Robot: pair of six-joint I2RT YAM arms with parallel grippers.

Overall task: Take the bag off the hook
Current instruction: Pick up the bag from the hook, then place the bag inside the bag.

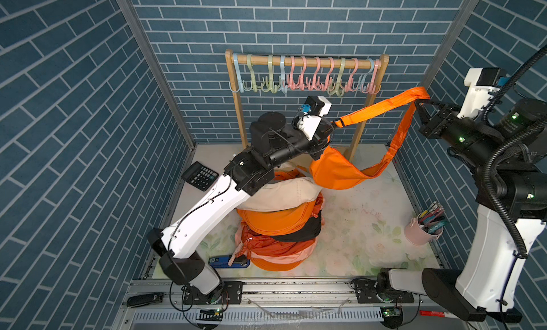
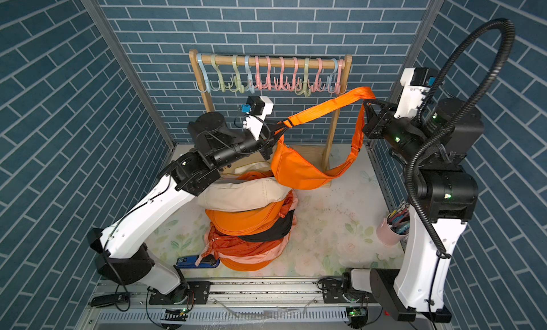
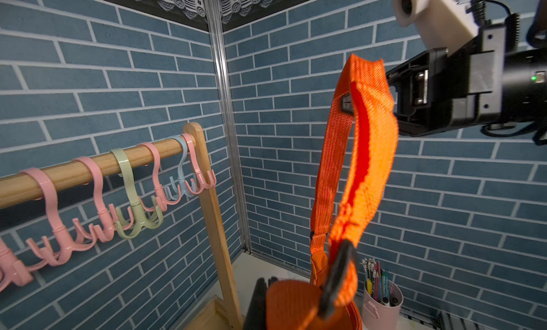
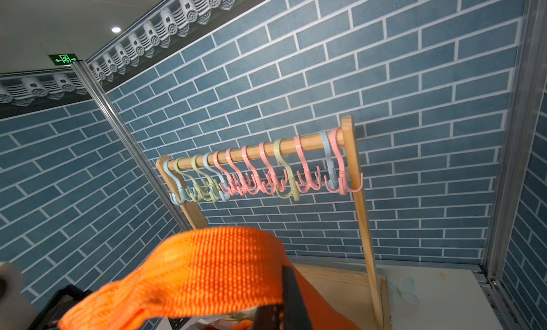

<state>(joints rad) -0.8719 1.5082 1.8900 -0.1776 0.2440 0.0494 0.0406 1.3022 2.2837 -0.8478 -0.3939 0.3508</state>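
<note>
**Top views: orange bag clear of the rack, strap pinched at two points**

In both top views the orange bag [image 1: 334, 171] hangs in the air above the floral table [image 1: 364, 225]. It sits at about 1 o'clock from the pile of bags [image 1: 278, 216] and just beside it; whether the two touch cannot be told.

Left gripper [image 1: 331, 126]: jaws together on the strap [image 1: 381, 106] by its black buckle, directly over the bag's near end.

Right gripper [image 1: 418, 104]: jaws together on the strap's highest fold, at 3 o'clock from the rack's right post. The left wrist view shows a black fingertip [image 3: 346, 102] pressed against the webbing.

Between the two grippers the strap runs taut. From the right gripper its other run drops to the bag's far end.

The rack [image 1: 305, 61] stands at the table's 12 o'clock edge with its hooks [image 1: 296, 77] strung along the rod. The strap crosses in front of the right post, below the hooks and apart from them — the right wrist view confirms the gap.

Also on the table, placed from the pile:
- calculator [image 1: 200, 175] at 10 o'clock
- blue stapler [image 1: 229, 262] at 7 o'clock
- pink pen cup [image 1: 421, 231] at 3 o'clock, by the table's edge
</note>
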